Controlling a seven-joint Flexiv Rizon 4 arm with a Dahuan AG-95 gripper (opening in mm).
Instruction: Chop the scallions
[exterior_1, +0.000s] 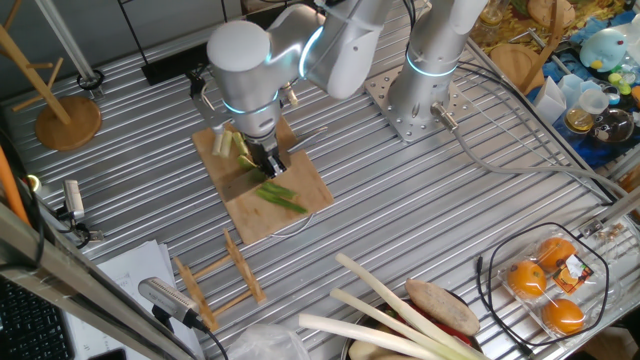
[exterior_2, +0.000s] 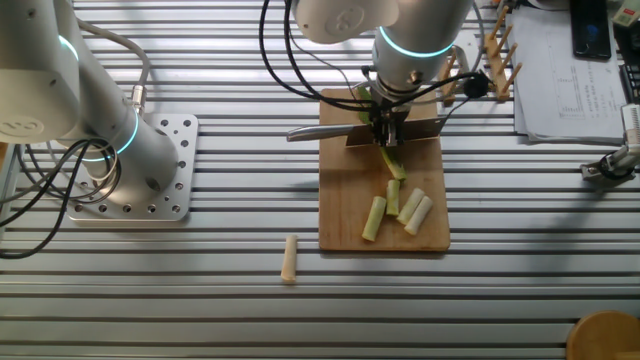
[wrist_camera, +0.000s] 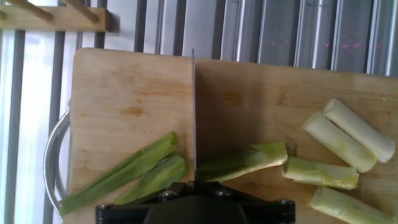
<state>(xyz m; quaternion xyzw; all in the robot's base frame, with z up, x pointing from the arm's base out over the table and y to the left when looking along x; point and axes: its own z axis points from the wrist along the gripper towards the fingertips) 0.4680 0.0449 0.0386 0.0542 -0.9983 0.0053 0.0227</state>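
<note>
Standing edge-down across the scallion (wrist_camera: 186, 171) on the cutting board (wrist_camera: 130, 93), the knife (wrist_camera: 193, 112) splits its long axis crosswise; the gripper (exterior_2: 388, 128) pinches the knife.

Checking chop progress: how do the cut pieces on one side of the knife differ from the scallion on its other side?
The pale cut pieces are whitish, stubby and thick; the green leaf part is dark green, long, flat and tapering. The cut pieces lie separate; the leaf part runs up to the knife blade. Both rest on the wooden cutting board.
</note>
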